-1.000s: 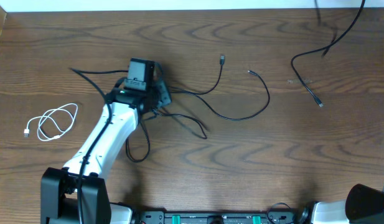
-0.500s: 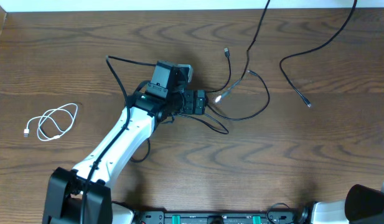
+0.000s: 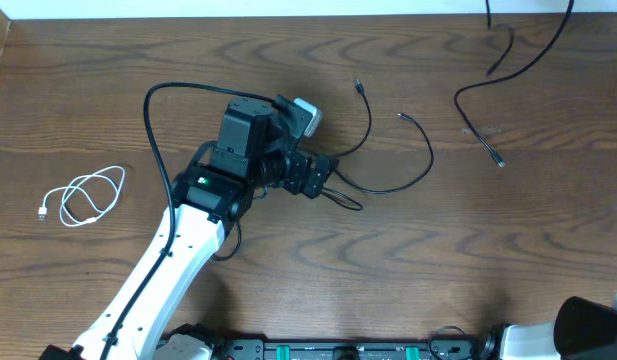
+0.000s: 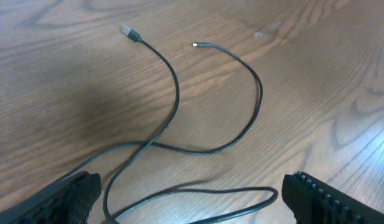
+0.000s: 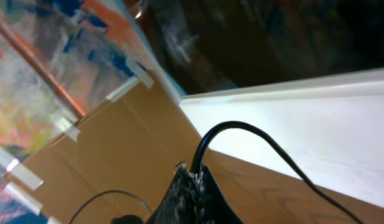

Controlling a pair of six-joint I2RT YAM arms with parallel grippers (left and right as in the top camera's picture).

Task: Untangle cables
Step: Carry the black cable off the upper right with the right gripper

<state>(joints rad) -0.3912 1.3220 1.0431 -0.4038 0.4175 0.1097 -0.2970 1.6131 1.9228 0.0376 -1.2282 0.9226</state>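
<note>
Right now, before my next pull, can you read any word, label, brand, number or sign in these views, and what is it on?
No text can be read in any view.
On the black cables and the white cable: no markings show; the plugs are too small to tell.
On the left arm: only a green light, no lettering.
On the cardboard: plain, tape strips only.

This is looking like a robotics lab, since a white-and-black robot arm point(image 3: 158, 270) is reaching over a dark wood-grain bench point(image 3: 488, 250), a black equipment rail with green fittings point(image 3: 348, 351) is running along its near edge, and a taped brown cardboard panel point(image 5: 117, 155) is standing at its side.
</note>
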